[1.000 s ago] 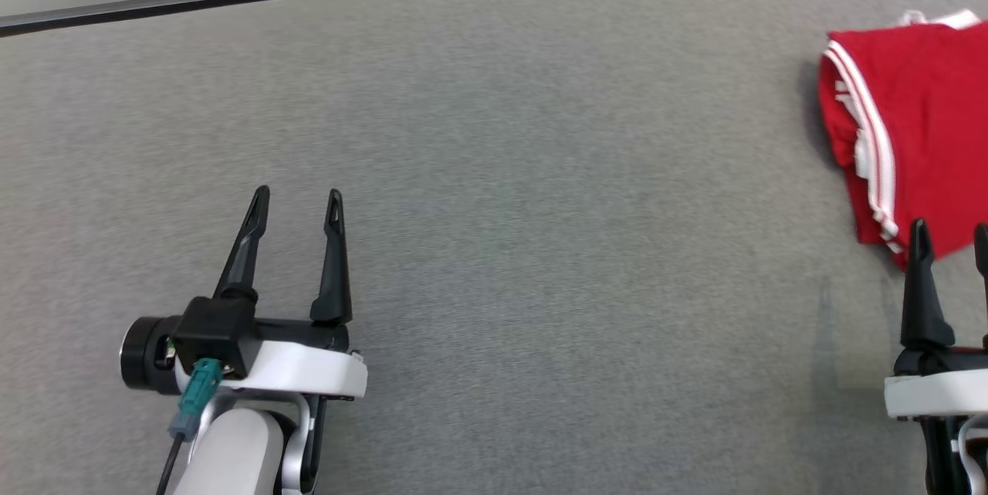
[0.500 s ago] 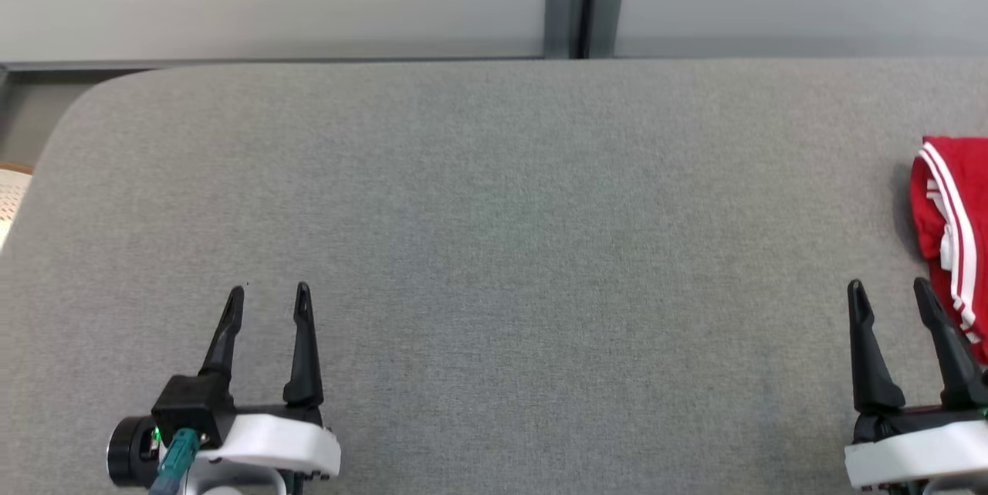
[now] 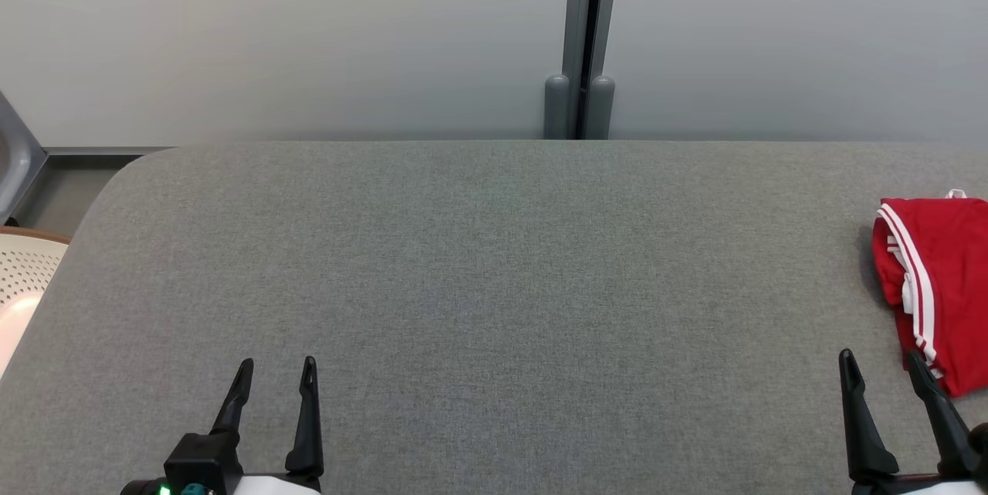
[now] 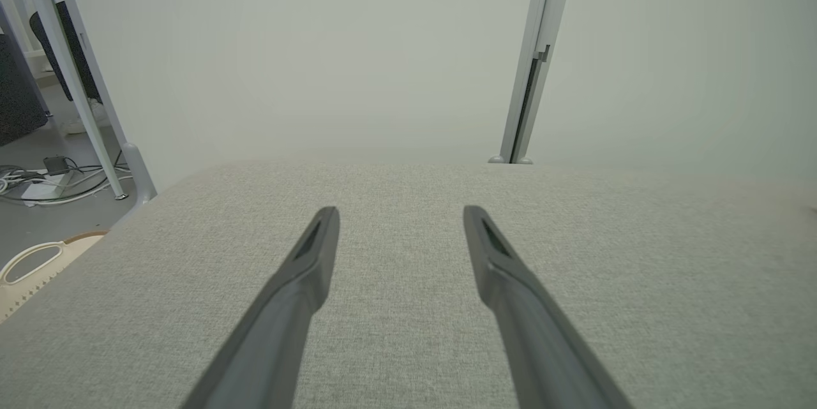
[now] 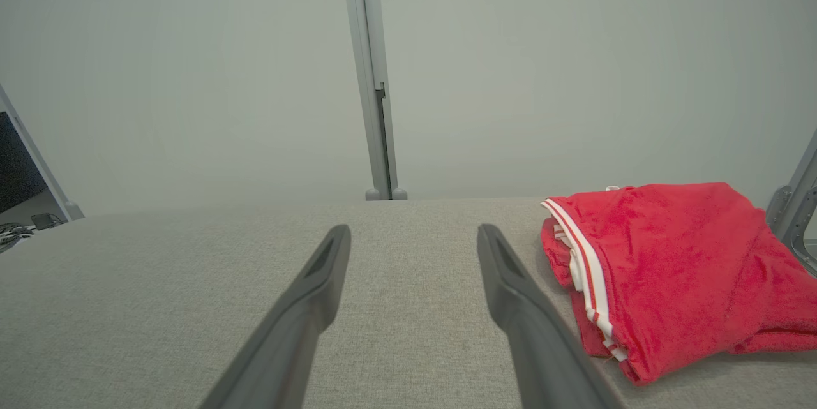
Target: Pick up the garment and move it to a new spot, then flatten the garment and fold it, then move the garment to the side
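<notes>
A: Where's the garment [image 3: 938,279]?
B: Far right of the grey surface [image 3: 494,263], by its right edge. Red w/ white stripes, folded into a thick bundle. The striped edge faces the middle of the surface. It lies free on the cloth top.
A: Right end effector [image 3: 881,356]?
B: Released, fingers spread, empty. It sits at the near edge, just left of the garment's near corner. In the head view its outer finger overlaps that corner. The right wrist view shows that finger running alongside the striped edge. Contact or not, can't tell.
A: And the left end effector [image 3: 277,364]?
B: Also released & empty, fingers apart. It's at the near left, well apart from the garment. Both point toward the far wall.
A: Background?
B: Pale wall panels [image 3: 270,32] behind the surface, w/ a grey post [image 3: 580,39] btwn them, approx. centre. A beige perforated basket [image 3: 23,271] sits off the surface's left side, lower down. The left wrist view also shows cables [image 4: 38,182] on the floor past the left corner.
</notes>
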